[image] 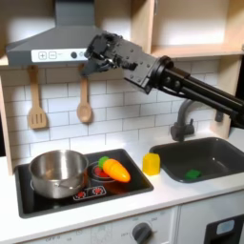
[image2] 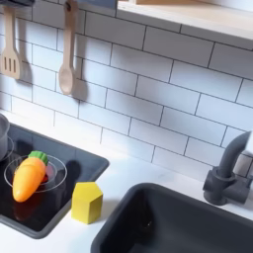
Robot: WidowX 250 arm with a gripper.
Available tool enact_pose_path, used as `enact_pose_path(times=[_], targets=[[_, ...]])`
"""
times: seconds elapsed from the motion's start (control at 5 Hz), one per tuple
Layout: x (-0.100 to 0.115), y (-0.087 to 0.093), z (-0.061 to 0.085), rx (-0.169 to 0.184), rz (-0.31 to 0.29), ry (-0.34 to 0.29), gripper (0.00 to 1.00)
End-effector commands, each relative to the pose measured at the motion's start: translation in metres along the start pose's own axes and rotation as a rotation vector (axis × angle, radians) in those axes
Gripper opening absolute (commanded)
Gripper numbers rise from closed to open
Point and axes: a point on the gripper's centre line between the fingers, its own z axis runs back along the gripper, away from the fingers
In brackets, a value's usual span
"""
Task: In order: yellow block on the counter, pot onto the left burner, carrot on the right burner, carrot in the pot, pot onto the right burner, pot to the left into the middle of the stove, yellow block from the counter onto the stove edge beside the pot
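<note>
The shiny steel pot (image: 58, 172) sits upright on the burner at the first exterior view's left of the black stove (image: 133, 182), with nothing visible inside it. The orange carrot (image: 115, 170) lies on its side across the other red-ringed burner, green end toward the pot. The yellow block (image: 152, 163) stands on the off-white counter (image: 181, 192), between the stove and the grey sink in both exterior views.
</note>
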Motion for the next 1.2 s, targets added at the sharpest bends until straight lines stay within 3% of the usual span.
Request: enact_pose_path(times=[0.0, 0.2, 0.8, 1.0], targets=[[0.005, 0.002, 0.008, -0.020, -0.008, -0.052, 0.00], [0.009, 0.002, 0.007, -0.037, -0.026, -0.140, 0.00], [0.015, 0.011, 0.000, 0.010, -0.014, -0.138, 0.00], [0.019, 0.015, -0.009, 0.025, -0.007, -0.134, 0.00]])
